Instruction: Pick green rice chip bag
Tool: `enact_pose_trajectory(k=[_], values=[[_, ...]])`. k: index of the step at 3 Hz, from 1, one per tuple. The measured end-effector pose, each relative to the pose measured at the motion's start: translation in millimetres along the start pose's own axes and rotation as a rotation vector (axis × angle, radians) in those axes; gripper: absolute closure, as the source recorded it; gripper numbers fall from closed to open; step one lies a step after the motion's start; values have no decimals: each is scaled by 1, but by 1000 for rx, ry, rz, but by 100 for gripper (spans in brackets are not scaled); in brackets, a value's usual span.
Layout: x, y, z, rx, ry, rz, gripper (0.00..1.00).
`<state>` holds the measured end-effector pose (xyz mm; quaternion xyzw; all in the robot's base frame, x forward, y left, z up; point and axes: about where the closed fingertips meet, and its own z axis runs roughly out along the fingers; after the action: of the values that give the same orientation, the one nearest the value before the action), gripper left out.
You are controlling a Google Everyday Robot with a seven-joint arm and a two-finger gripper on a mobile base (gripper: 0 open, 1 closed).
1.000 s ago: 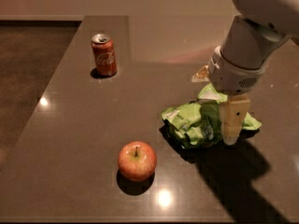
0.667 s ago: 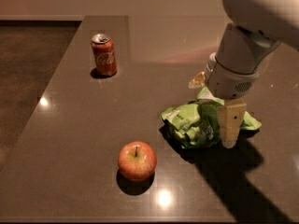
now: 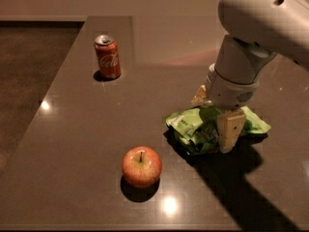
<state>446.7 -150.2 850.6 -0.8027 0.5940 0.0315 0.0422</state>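
The green rice chip bag (image 3: pixel 190 127) lies crumpled on the dark table (image 3: pixel 72 129), right of centre, lime green with white patches. My gripper (image 3: pixel 216 124) comes down from the white arm (image 3: pixel 251 28) at the upper right and sits on the bag's middle, covering part of it. The bag rests on the table surface. A red apple (image 3: pixel 141 166) stands in front and to the left of the bag. A red soda can (image 3: pixel 107 57) stands upright at the far left.
The table's left edge runs diagonally from the top to the lower left, with brown floor (image 3: pixel 24 66) beyond it. The arm casts a dark shadow (image 3: pixel 241 187) to the lower right of the bag.
The arm has shifted a little to the left and lower over the bag. The bag, the apple and the can have stayed in place.
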Motion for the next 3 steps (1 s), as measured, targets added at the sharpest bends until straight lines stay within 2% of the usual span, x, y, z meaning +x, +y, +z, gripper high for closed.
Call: enact_pose_trajectory(k=[2,3], values=[[-12,-9,-44,59,-42,-20,72],[-22,-18,-84,113,-47,-59,95]])
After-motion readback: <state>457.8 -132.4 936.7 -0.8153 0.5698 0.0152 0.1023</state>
